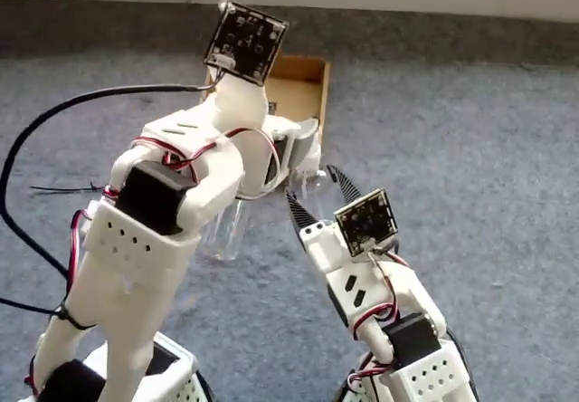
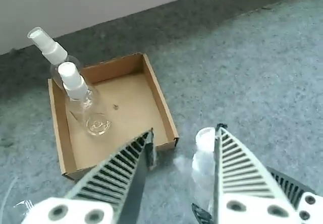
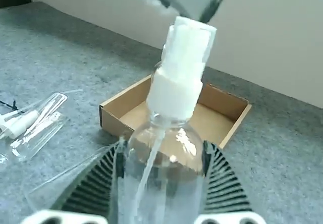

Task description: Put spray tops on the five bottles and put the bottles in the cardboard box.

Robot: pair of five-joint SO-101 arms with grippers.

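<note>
My right gripper [image 3: 162, 156] is shut on a clear bottle [image 3: 161, 178] held upright, with a white spray top [image 3: 181, 67] sitting on its neck. My left gripper [image 2: 184, 133] is open just above that top [image 2: 204, 139], which lies between its jaws close to one finger [image 2: 237, 173]. In the high view the held bottle [image 1: 317, 183] is just in front of the cardboard box [image 1: 303, 81], in the right gripper [image 1: 315, 185]. Two capped bottles [image 2: 83, 100] stand in the box [image 2: 164, 108] at its left side.
Loose clear bottles [image 3: 38, 125] and a spray top [image 3: 20, 123] lie on the grey carpet beside the box. Another clear bottle [image 1: 226, 230] shows under the left arm. A black cable [image 1: 54, 121] loops at the left.
</note>
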